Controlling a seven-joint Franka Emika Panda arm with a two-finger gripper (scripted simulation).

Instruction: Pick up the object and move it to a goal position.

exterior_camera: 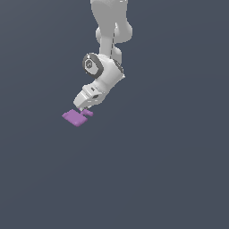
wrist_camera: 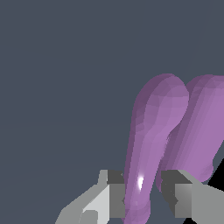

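The object (exterior_camera: 72,117) is a small flat purple block with a short stem (exterior_camera: 87,113) on the edge facing the exterior view's right. My gripper (exterior_camera: 82,109) comes down at a slant from the upper right onto the stem end. In the wrist view the purple object (wrist_camera: 151,131) rises close and large between the two fingers (wrist_camera: 116,194). The jaws stand narrow, one on each side of a rounded purple lobe, not shut on it. My gripper (wrist_camera: 144,197) hides the lower end of that lobe.
The white arm (exterior_camera: 107,53) reaches down from the top of the exterior view. Everything else in both views is a plain dark grey ground (exterior_camera: 156,170), except a black area at the lower right of the wrist view. No goal marker shows.
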